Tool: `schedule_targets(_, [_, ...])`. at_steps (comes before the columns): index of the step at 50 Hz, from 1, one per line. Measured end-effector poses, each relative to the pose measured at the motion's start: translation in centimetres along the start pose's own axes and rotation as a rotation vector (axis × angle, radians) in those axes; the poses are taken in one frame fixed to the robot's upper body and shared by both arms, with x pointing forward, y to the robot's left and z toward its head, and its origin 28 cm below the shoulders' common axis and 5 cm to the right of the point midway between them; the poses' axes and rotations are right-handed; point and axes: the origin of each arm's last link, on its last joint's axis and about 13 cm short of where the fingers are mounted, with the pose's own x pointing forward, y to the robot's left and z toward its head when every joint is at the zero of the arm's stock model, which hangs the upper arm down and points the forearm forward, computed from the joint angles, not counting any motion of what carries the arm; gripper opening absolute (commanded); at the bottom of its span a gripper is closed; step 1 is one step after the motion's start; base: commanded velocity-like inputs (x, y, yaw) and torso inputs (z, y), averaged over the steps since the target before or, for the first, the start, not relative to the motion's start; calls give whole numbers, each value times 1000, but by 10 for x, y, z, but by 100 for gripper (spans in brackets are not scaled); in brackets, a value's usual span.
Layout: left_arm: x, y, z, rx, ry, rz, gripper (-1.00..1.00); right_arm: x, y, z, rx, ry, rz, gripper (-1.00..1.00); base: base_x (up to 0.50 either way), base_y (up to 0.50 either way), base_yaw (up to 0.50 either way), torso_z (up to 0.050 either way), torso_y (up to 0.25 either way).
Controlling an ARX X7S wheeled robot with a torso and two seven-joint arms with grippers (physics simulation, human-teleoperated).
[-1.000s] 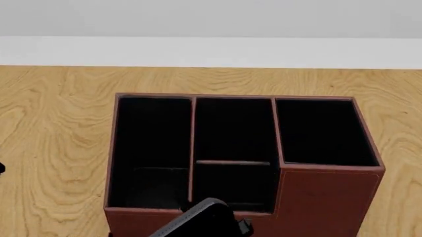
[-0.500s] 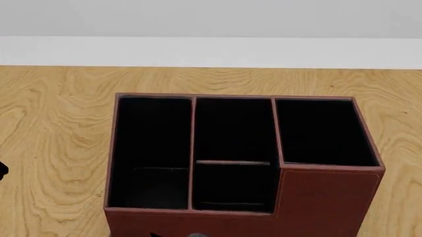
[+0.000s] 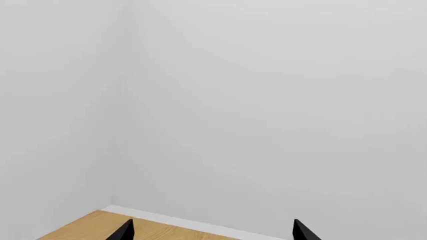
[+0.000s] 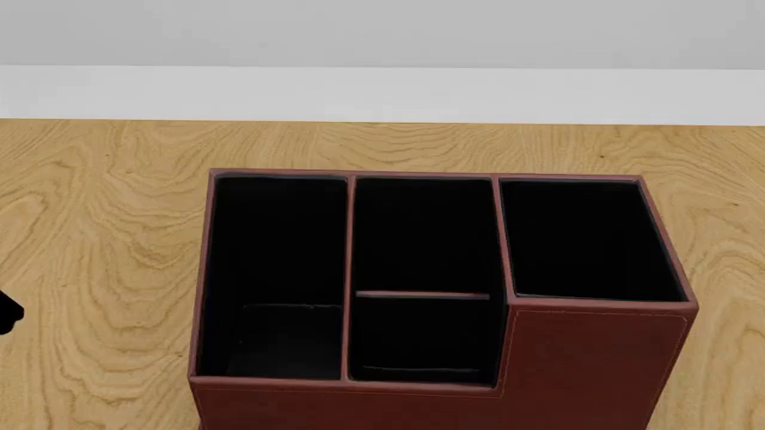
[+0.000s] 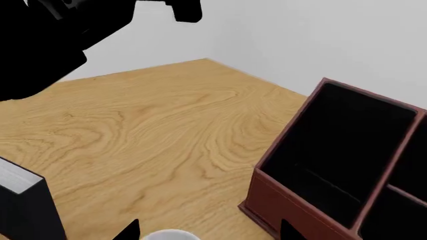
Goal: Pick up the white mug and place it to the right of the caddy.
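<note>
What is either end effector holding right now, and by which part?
Nothing. The left end effector is open on bare wall, and the right end effector is open above the white mug, whose rim lies between the fingertips, ungripped.

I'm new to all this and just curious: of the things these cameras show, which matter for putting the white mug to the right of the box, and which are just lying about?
For the job:
white mug, only its rim showing
caddy
right gripper, open above the mug

Lying about:
black book
</note>
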Motion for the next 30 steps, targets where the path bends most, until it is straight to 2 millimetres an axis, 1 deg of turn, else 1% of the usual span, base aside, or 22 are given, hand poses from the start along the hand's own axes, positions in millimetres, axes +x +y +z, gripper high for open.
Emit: schedule_targets(30, [0,-1,-1,-1,2,-8,100,-7,12,-15,28,30,43,100,0,0,0,0,0])
